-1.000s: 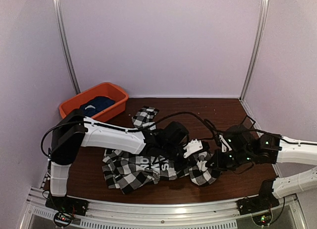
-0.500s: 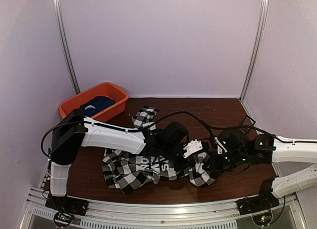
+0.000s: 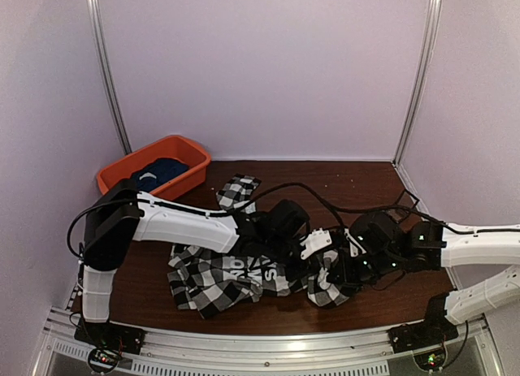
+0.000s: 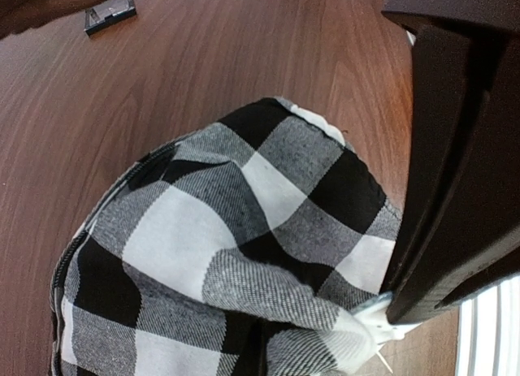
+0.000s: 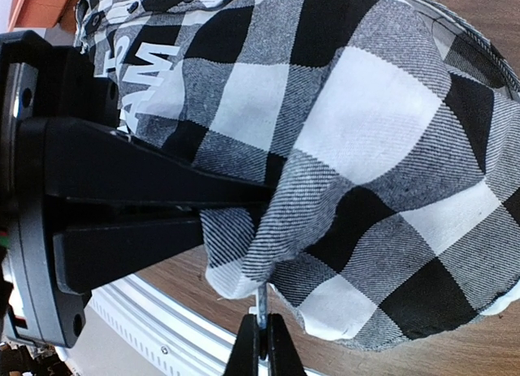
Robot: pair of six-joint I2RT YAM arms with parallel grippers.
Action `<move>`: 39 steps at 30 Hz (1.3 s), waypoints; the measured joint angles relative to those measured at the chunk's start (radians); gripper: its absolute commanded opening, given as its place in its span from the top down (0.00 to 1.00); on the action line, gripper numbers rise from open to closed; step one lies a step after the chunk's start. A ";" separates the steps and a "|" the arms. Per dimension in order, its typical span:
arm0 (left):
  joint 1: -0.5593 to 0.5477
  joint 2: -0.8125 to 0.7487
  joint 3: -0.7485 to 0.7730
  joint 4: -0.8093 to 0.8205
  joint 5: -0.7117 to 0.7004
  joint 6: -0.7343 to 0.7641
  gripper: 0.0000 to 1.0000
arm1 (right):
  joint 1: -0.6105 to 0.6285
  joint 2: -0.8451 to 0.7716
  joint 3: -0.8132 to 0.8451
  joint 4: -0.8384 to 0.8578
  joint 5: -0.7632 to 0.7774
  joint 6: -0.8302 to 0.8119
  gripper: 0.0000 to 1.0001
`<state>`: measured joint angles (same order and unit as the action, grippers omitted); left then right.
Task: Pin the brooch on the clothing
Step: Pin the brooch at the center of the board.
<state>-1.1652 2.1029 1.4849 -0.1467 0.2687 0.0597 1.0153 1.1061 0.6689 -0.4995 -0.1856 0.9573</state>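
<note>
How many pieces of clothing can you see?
2: a checked shirt mid-table, and a navy garment in the orange bin at far left. More may be hidden beneath it.

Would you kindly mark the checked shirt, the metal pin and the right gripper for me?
checked shirt point(image 3: 248, 270), top view, lettered black panel.
metal pin point(image 5: 262, 299), right wrist view, bare shaft.
right gripper point(image 5: 262, 326), right wrist view, between its fingertips.

Your shirt point(image 3: 236, 274) lies on the table point(image 3: 366, 185), at the middle of the front edge. The tub point(image 3: 193, 159) sits in the back left corner, a garment point(image 3: 158, 171) in it. At the shirt's right end, the left gripper point(image 5: 244, 207) is behind the right gripper point(image 5: 260, 343), whose brooch point(image 5: 262, 304) touches the hem.
</note>
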 measured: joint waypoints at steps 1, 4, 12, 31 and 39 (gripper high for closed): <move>0.000 0.000 0.000 0.000 0.000 -0.001 1.00 | 0.001 0.003 0.000 0.000 0.000 0.000 1.00; 0.000 0.000 0.000 0.000 0.000 -0.002 1.00 | 0.003 0.006 0.004 -0.006 0.002 -0.001 1.00; 0.015 -0.024 -0.039 0.005 0.028 -0.005 0.43 | 0.014 -0.025 0.021 -0.066 0.012 -0.048 1.00; 0.027 -0.208 -0.177 -0.005 0.113 0.024 0.02 | 0.021 -0.063 0.011 -0.054 -0.016 -0.206 1.00; 0.027 -0.212 -0.216 0.114 0.194 0.108 0.02 | 0.021 -0.059 0.011 -0.053 -0.053 -0.250 1.00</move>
<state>-1.1378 1.8904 1.2686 -0.0330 0.4629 0.1680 1.0363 1.0473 0.6800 -0.5522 -0.2386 0.7071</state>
